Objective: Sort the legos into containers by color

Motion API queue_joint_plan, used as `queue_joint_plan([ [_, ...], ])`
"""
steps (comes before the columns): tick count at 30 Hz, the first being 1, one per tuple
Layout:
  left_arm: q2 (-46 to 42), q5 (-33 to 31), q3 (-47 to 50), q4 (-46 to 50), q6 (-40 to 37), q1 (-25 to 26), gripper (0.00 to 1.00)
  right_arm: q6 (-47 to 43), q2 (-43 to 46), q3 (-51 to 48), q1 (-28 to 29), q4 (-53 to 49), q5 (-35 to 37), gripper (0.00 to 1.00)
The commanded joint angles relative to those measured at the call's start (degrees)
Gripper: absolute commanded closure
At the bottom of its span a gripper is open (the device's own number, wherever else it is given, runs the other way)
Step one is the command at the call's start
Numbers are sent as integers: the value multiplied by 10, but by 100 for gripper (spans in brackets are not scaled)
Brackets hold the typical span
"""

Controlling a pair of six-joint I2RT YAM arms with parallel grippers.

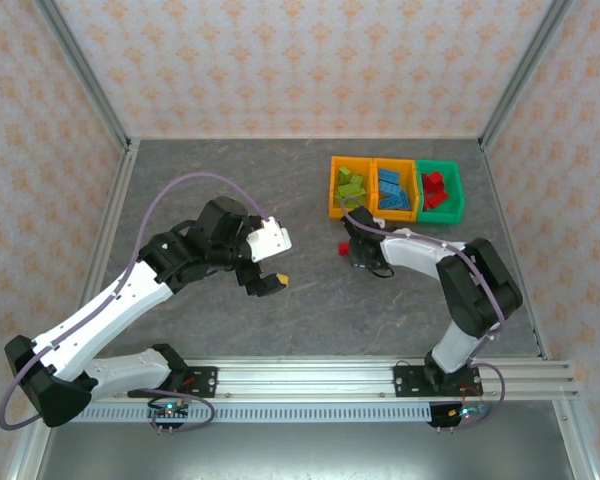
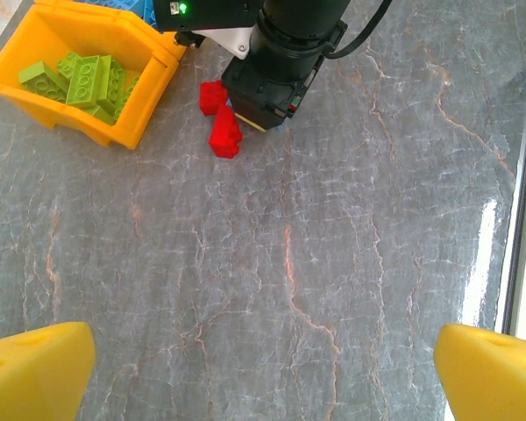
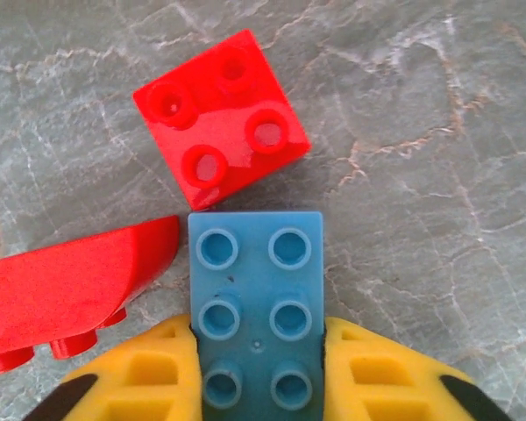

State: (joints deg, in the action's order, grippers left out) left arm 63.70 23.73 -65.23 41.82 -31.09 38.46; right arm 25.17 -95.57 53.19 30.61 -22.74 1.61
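A light blue brick (image 3: 259, 298), two studs wide and studs up, lies flat on the table (image 2: 333, 263) between the yellow fingers (image 3: 149, 377) of the right gripper (image 3: 259, 338). The jaws are closed against its two long sides, so the near half of the brick is clamped and the far half sticks out past the fingertips.

Just ahead of those fingertips sits a red square brick (image 3: 221, 118), four studs up and turned at an angle. One of its corners meets the far left corner of the blue brick, touching or nearly so. To the gripper's left a red sloped brick (image 3: 70, 294) lies on its side with its studs pointing back toward the hand, and its rounded end stops just short of the blue brick's long side.

Farther ahead of the right gripper, near but apart from it, three bins stand in a row against one another:
- the left orange bin (image 1: 332, 190), holding lime green bricks (image 2: 79, 79)
- the middle orange bin (image 1: 395, 160), holding blue bricks (image 1: 395, 190)
- the green bin (image 1: 460, 195), holding red bricks (image 1: 435, 187)

The left gripper (image 2: 263, 377) hangs over bare table well to the left of the right one, its jaws spread wide with nothing between them. From its wrist camera, the right gripper and the two loose red bricks lie ahead of its fingers, with the left orange bin beyond them to the left.
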Motion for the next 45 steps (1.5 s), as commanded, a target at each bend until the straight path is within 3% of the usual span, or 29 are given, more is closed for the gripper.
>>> queue_joint_plan([
  [1, 1, 8, -16, 2, 10, -6, 0, 13, 56, -15, 2, -13, 40, 77],
  [7, 1, 10, -16, 1, 10, -6, 0, 5, 221, -25, -6, -25, 110, 77],
  [10, 3, 11, -18, 2, 12, -7, 0, -30, 245, 3, -51, -21, 127, 76],
  [13, 2, 13, -19, 4, 13, -7, 0, -76, 201, 59, -113, -13, 102, 76],
  [17, -2, 10, -20, 4, 14, -7, 0, -125, 75, 181, -162, -31, 68, 77],
  [24, 0, -1, -21, 8, 14, -7, 0, -153, -121, 390, -186, -90, 54, 75],
  [26, 0, -2, -22, 9, 15, -7, 0, -150, -159, 434, -188, -112, 53, 67],
  [28, -1, -4, -21, 10, 15, -7, 0, -152, -177, 465, -188, -136, 47, 48],
  [30, -1, -6, -22, 11, 16, -7, 0, -147, -179, 484, -185, -169, 47, 41],
  [37, 0, -12, -26, 17, 13, -7, 0, -99, -2, 319, -158, -158, 31, 38],
  [41, -2, -15, -23, 15, 11, -7, 0, -69, 110, 194, -105, -130, -8, 36],
  [45, -1, -11, -25, 15, 11, -7, 0, 6, 143, 118, -60, -110, -33, 34],
])
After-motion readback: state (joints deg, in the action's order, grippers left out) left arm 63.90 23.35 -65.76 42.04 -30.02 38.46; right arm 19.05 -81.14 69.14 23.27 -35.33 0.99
